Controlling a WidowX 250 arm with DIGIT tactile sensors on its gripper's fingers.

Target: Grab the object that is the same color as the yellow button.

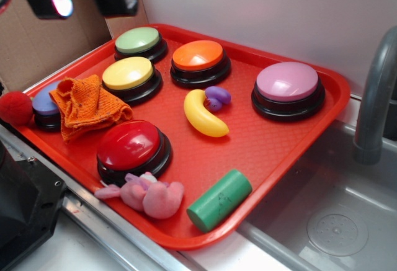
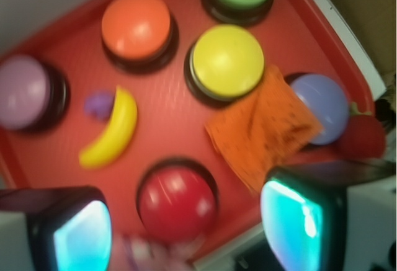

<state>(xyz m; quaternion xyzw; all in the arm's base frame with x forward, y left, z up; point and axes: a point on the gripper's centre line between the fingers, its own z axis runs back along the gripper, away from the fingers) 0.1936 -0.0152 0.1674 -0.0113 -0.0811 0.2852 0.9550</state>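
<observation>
From the exterior view I read the scene front to back. Nearest me, at the front edge of the red tray, a green cylinder lay on its side, with a pink soft toy just beside it on the left. Right behind the soft toy stood the red button. In the middle of the tray the yellow banana lay flat on the bare red surface, untouched, its upper end against a small purple toy. To the left an orange cloth was draped partly over a bluish-purple button, and a red ball sat just off the tray edge. Behind the cloth was the yellow button; the pink button stood well apart on the right. Farther back were the orange button and the light-green button.

The gripper hung above the tray's far-left corner, well apart from the banana. In the wrist view its jaws stood wide apart with nothing between them, the red button and cloth showing in the gap. A sink and grey faucet lay right of the tray.
</observation>
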